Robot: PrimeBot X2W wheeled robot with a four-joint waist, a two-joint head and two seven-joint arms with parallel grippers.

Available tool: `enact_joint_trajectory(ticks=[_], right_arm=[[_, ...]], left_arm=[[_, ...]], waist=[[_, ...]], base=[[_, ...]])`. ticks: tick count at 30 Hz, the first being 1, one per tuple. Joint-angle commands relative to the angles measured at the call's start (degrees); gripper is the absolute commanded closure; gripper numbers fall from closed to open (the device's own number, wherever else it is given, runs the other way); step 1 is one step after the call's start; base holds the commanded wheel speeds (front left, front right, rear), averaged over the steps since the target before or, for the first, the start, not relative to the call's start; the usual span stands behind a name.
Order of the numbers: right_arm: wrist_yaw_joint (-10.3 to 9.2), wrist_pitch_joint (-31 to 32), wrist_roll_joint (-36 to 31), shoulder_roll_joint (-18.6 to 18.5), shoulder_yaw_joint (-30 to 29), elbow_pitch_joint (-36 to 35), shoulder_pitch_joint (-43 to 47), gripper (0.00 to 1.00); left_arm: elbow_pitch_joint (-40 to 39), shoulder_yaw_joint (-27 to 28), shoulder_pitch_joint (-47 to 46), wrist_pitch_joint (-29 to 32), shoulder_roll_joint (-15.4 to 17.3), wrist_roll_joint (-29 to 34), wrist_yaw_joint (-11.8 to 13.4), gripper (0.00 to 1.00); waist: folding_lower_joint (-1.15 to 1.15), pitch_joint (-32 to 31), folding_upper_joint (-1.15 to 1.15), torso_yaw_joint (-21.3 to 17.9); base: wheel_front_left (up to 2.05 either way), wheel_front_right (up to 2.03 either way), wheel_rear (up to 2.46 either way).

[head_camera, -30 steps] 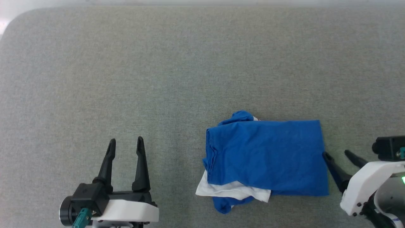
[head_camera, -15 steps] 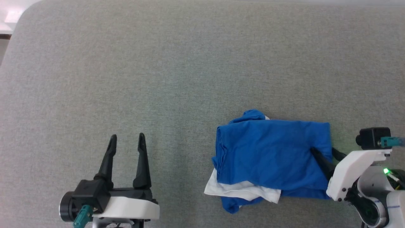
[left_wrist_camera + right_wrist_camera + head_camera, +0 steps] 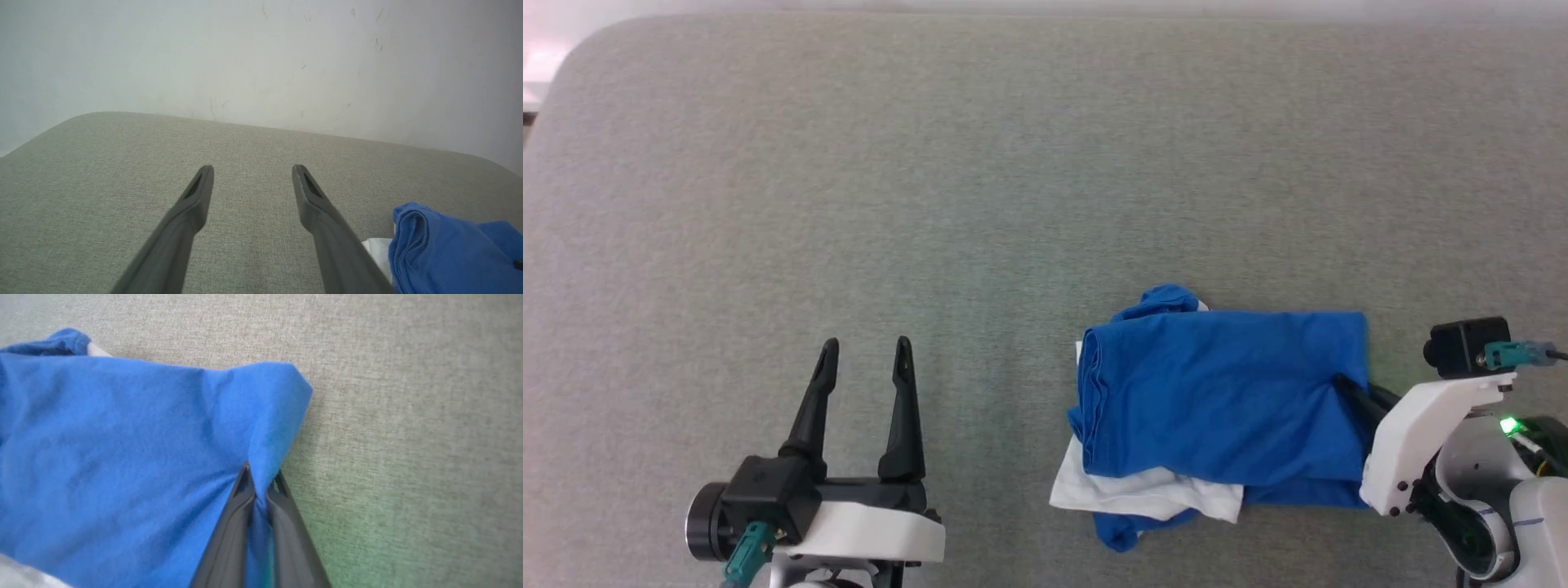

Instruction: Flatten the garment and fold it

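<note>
Left gripper: nearest, low on the robot's left in the head view; its two dark fingers are spread with nothing between them and point away from the robot; well apart from the garment; in its own wrist view the tips hang over bare upholstery.
Right gripper: low on the robot's right; the fingers are pinched together on the garment's right edge; the right wrist view shows blue cloth drawn into a ridge between the tips.
Garment: a folded blue bundle lying right of centre on the near half of the grey padded surface; the left wrist view catches its rolled end.
Long axis: runs left to right across the head view; the thick rolled fold faces the robot's left, the flat thin edge the right.
White layer: sticks out under the near left corner.
Far edge: a small blue lump pokes beyond it.
Wall: pale and scuffed, behind the surface.
</note>
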Motion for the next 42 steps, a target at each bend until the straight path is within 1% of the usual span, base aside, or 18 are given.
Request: enact_joint_trajectory(ticks=[1,7,14,20,21,31,37,42], right_arm=[[-0.13,-0.8,-0.1,-1.2,0.4,-0.4,-1.3,1.00],[-0.13,-2.0,-0.5,-3.6,2.9,-0.2,-4.7,1.00],[-0.13,-3.4,-1.4,-7.3,7.7,1.4,-10.7,1.00],[-0.13,-5.2,-1.4,-9.2,10.9,4.6,-16.0,1.00],[-0.13,-5.2,-1.4,-9.2,10.9,4.6,-16.0,1.00],[-0.13,-9.7,-1.6,-12.6,15.6,10.8,-23.5,1.00],[-0.13,-13.0,-0.3,-14.0,17.8,13.9,-26.9,1.00],[-0.13,-16.3,0.8,-16.1,17.9,16.3,-29.6,1.00]], left_arm=[[-0.4,-0.2,-0.7,0.3,0.4,0.6,0.2,0.00],[-1.3,-0.3,-1.4,1.2,1.2,1.2,0.5,0.00],[-2.8,-0.4,-2.4,2.8,2.3,2.2,1.0,0.00],[-4.0,-0.1,-3.3,4.4,3.5,2.8,1.1,0.00],[-4.0,-0.1,-3.3,4.4,3.5,2.8,1.1,0.00],[-5.2,0.1,-4.4,6.9,5.7,3.4,1.0,0.00],[-6.2,0.1,-5.1,8.2,6.4,3.9,1.2,0.00],[-7.3,-0.1,-6.4,9.3,7.3,4.8,1.1,0.00]], waist=[[0.00,-0.2,0.00,-1.4],[0.00,-0.2,0.00,-4.8],[0.00,0.0,0.00,-10.6],[0.00,0.2,0.00,-16.1],[0.00,0.2,0.00,-16.1],[0.00,0.4,0.00,-23.8],[0.00,1.9,0.00,-26.1],[0.00,4.8,0.00,-25.7]], base=[[0.00,0.00,0.00],[0.00,0.00,0.00],[0.00,0.00,0.00],[0.00,0.00,0.00],[0.00,0.00,0.00],[0.00,0.00,0.00],[0.00,0.00,0.00],[0.00,0.00,0.00]])
